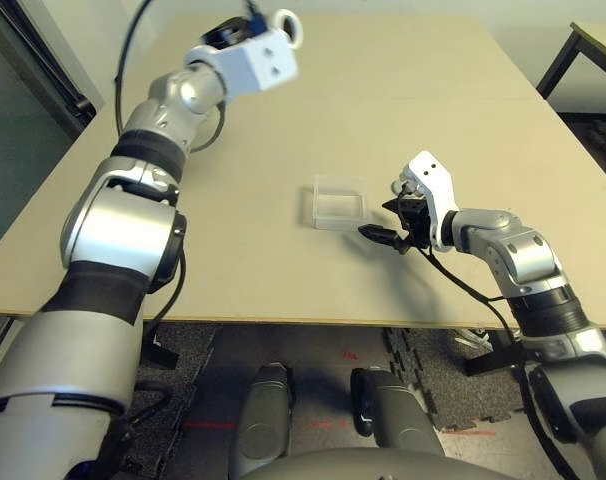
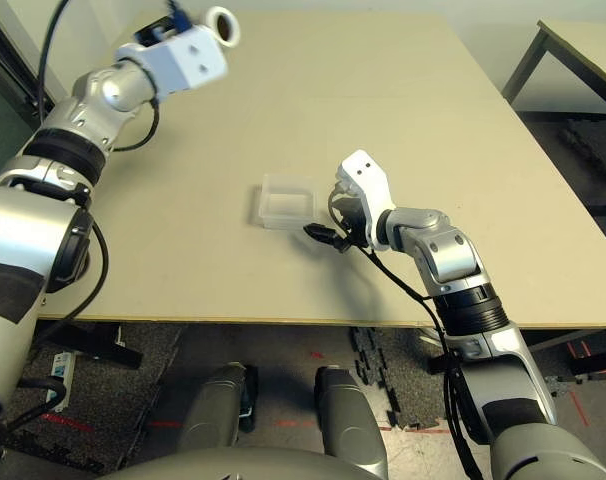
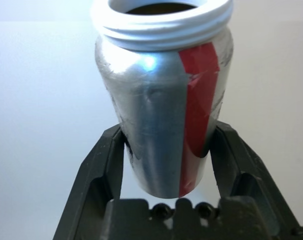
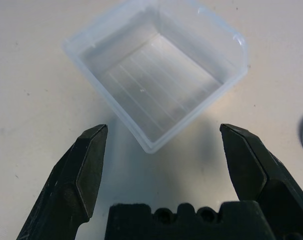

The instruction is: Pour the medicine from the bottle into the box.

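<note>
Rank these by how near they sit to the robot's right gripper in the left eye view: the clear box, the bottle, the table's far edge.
From the right gripper:
1. The box, right beside it toward the robot's left.
2. The bottle, held up in the left gripper, far across.
3. The table, its far edge, about as distant as the bottle; too close to call.

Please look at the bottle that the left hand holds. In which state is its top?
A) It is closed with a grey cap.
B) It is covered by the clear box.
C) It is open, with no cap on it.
C: in the left wrist view the bottle shows a bare white threaded rim and a dark opening, with no cap on it.
</note>
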`<act>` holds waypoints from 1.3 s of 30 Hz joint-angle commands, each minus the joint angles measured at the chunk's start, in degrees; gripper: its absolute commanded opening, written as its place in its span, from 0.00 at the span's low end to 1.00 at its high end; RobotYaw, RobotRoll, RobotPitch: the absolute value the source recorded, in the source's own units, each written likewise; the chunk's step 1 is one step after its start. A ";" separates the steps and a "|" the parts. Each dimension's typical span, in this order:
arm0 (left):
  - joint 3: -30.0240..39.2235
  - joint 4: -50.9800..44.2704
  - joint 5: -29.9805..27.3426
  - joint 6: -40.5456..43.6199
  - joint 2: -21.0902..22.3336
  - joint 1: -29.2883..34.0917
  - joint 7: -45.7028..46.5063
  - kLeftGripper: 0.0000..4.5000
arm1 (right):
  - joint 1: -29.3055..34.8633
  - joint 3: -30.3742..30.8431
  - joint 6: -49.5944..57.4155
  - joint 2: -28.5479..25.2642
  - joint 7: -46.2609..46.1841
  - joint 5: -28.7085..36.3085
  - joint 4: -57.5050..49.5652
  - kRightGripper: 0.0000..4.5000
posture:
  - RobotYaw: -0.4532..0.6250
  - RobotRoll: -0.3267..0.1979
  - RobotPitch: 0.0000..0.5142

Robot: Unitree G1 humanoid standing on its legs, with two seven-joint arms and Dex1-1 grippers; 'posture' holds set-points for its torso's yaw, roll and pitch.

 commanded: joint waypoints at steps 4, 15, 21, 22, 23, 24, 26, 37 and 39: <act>-16.60 0.99 16.78 -4.47 -3.04 -0.02 13.20 0.61 | -2.02 0.69 -1.42 1.46 -0.29 -0.59 2.92 1.00 | 0.46 0.62 0.18; -16.19 3.06 15.51 -4.40 -5.16 0.28 12.78 0.61 | -4.30 0.79 -3.77 3.58 -0.25 -1.54 6.59 1.00 | 0.46 0.62 0.18; -4.28 3.45 3.32 -5.62 -4.30 2.32 2.56 0.61 | -4.46 0.97 -4.30 3.66 0.15 -1.79 7.39 1.00 | 0.47 0.62 0.19; -0.91 3.47 -0.26 -5.65 -4.25 2.75 -0.37 0.61 | -4.38 1.01 -4.33 3.61 0.26 -1.80 7.38 1.00 | 0.47 0.62 0.19; 4.70 3.57 -6.15 -4.29 -4.56 3.40 -5.07 0.61 | -4.27 1.03 -4.32 3.55 0.38 -1.80 7.30 1.00 | 0.47 0.62 0.19; 8.35 3.50 -9.94 -3.20 -4.79 3.83 -8.25 0.61 | -4.19 1.03 -4.31 3.53 0.46 -1.82 7.24 1.00 | 0.47 0.62 0.19; 18.07 3.10 -19.85 0.90 -5.47 4.69 -15.26 0.61 | -4.00 1.03 -4.18 3.40 0.66 -1.81 7.02 1.00 | 0.47 0.62 0.19; 52.22 0.47 -52.13 25.67 -7.41 10.78 -22.57 0.61 | -1.87 0.49 -2.78 1.60 1.86 -1.03 4.07 1.00 | 0.49 0.62 0.19; 53.92 0.04 -53.54 26.91 -7.38 13.01 -21.71 0.61 | -0.97 0.44 -2.06 1.16 2.17 -0.64 2.66 1.00 | 0.49 0.62 0.19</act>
